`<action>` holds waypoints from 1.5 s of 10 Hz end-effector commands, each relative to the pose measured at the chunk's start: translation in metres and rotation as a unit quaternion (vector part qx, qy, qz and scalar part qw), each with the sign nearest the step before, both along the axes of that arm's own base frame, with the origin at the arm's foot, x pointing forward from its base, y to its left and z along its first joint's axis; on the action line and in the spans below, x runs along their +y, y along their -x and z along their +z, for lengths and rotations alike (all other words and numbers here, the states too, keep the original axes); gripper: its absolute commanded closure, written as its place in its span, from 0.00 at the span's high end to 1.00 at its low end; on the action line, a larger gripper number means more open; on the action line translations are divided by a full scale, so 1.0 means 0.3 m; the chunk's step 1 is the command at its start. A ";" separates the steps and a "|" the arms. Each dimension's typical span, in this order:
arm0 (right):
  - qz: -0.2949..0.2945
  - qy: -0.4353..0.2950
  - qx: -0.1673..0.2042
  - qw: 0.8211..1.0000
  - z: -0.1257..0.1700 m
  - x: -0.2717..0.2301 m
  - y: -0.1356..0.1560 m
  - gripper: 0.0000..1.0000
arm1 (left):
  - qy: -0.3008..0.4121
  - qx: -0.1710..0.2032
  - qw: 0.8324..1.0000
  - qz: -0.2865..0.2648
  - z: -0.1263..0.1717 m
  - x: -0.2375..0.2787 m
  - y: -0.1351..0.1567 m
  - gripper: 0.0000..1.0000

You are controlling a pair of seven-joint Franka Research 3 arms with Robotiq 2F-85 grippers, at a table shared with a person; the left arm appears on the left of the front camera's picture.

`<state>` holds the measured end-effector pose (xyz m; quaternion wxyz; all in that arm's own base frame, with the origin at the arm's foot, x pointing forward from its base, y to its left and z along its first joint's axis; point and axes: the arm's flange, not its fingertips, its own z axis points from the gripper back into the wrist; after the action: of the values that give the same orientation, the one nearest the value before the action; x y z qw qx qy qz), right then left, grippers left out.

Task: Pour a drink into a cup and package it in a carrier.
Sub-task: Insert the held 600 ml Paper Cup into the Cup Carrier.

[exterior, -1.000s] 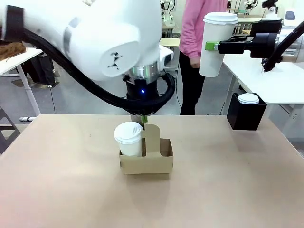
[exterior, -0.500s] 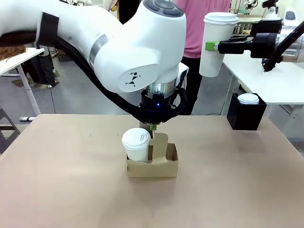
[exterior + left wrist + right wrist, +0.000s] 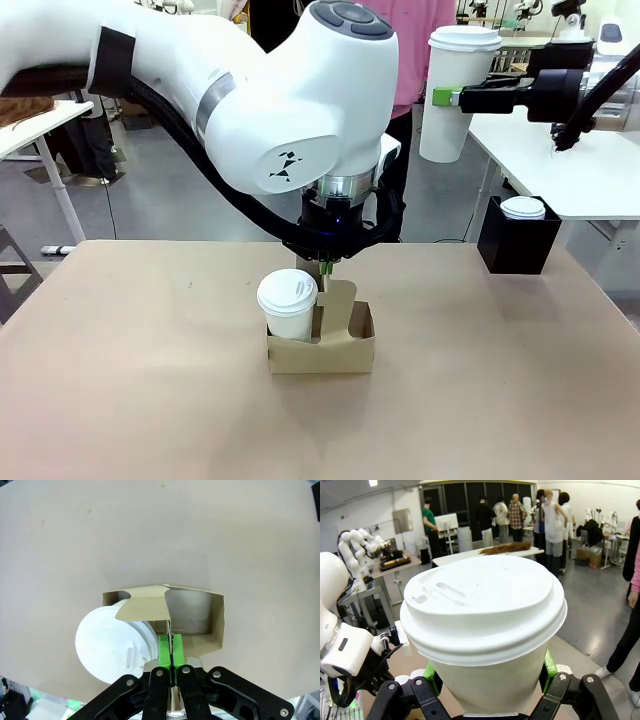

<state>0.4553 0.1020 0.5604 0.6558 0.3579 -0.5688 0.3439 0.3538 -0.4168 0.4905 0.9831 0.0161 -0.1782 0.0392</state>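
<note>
We see the carrier [image 3: 320,350] standing at the middle of the surface [image 3: 120,380]. The left jaws come down from twelve o'clock and are pressed together on the top of its upright handle [image 3: 338,300]. A second lidded white cup [image 3: 288,305] sits in the slot at the handle's nine o'clock. The right jaws pinch the tall lidded cup [image 3: 455,100] by its sides, in the air at the carrier's two o'clock, well apart from it. A black box [image 3: 515,245] stands near the surface's two o'clock edge.
</note>
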 end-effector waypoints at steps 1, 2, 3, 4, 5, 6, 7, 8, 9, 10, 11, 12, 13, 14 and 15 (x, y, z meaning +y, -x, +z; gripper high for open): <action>0.002 -0.004 -0.003 1.000 0.014 0.003 0.000 0.87 | -0.002 -0.004 1.000 -0.001 -0.002 0.007 0.007 0.02; 0.002 -0.004 -0.003 1.000 0.014 0.003 0.000 0.87 | 0.000 0.000 1.000 0.000 0.000 0.000 0.000 0.02; 0.002 -0.004 -0.003 1.000 0.014 0.003 0.000 0.87 | 0.014 0.020 0.999 -0.023 -0.004 0.052 -0.009 0.61; 0.002 -0.004 -0.003 1.000 0.014 0.003 0.000 0.87 | 0.033 0.030 0.998 -0.035 0.016 0.087 -0.006 0.60; 0.000 0.000 0.000 1.000 0.000 0.000 0.000 0.87 | 0.044 0.031 0.997 -0.050 0.049 0.108 0.005 1.00; 0.033 0.009 0.003 0.999 -0.021 0.003 -0.043 0.87 | 0.044 0.015 0.997 -0.070 0.116 0.147 0.026 1.00; 0.054 0.014 0.009 0.998 -0.048 0.001 -0.074 0.87 | 0.043 0.007 0.994 -0.099 0.188 0.194 0.046 1.00; 0.083 0.013 0.021 0.996 -0.086 0.004 -0.086 0.87 | 0.045 0.013 0.988 -0.144 0.248 0.251 0.063 0.83; 0.125 0.013 0.023 0.992 -0.136 0.011 -0.087 0.87 | 0.033 0.018 0.980 -0.194 0.292 0.320 0.071 0.93; 0.170 0.003 0.016 0.985 -0.193 0.021 -0.083 0.87 | 0.028 0.022 0.972 -0.231 0.324 0.405 0.056 1.00; 0.211 -0.011 0.017 0.977 -0.266 0.042 -0.060 0.87 | 0.021 0.025 0.959 -0.280 0.328 0.506 0.042 1.00; 0.244 -0.021 0.005 0.970 -0.324 0.066 -0.031 0.87 | 0.004 0.028 0.950 -0.311 0.320 0.598 0.023 1.00; 0.264 -0.018 -0.008 0.964 -0.366 0.088 -0.006 0.87 | 0.014 0.025 0.936 -0.352 0.313 0.686 0.009 1.00; 0.273 -0.012 -0.009 0.962 -0.408 0.106 0.009 0.87 | 0.011 0.012 0.925 -0.379 0.286 0.747 -0.006 1.00; 0.264 0.000 -0.020 0.964 -0.443 0.125 0.016 0.87 | 0.002 -0.003 0.920 -0.393 0.258 0.780 -0.022 1.00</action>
<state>0.4513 0.1393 0.4306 0.5361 0.5049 -0.4561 0.4996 0.3634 -0.1872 0.5779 0.9306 -0.0455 -0.1544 -0.3288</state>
